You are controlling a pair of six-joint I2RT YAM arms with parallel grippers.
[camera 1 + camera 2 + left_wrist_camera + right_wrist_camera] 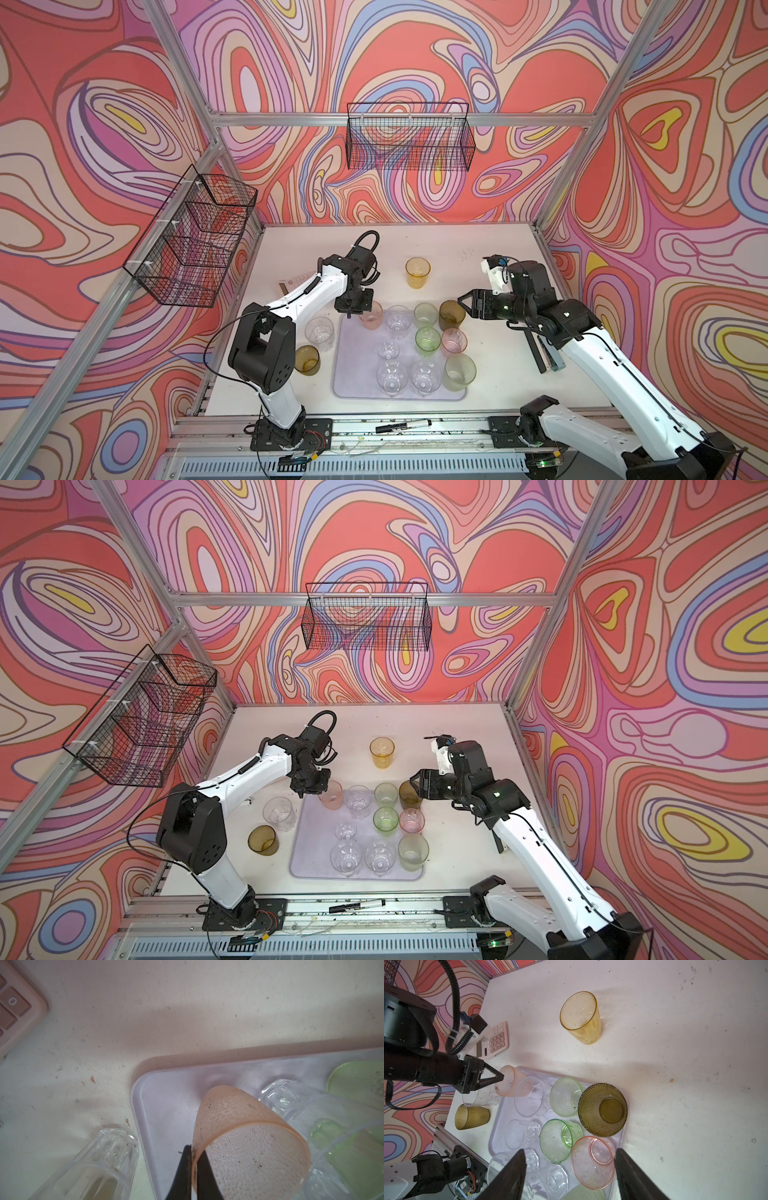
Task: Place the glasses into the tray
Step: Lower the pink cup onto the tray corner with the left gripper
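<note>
Left pincer (352,312): pressed together on the rim of the peach glass (371,316). In the left wrist view we see one finger (182,1176) outside the wall and one inside.
Peach glass: hangs at the pincer's tips, just right of them in both top views, over the upper-left corner of the tray (353,370). We cannot tell whether its base touches the tray floor.
Tray: lies at lower centre of the table (436,241) in both top views, with other glasses (428,340), clear, green and pink, standing in it.
Right pincer (464,306): spread wide, gripping nothing. We see it just right of the olive-brown glass (451,316) at the tray's upper-right corner, but well above it, and they do not touch.
Off the tray: an amber-yellow glass (417,272) stands above it in the frame, well apart. A clear glass (320,334) and a second olive glass (306,359) stand just left of it.
</note>
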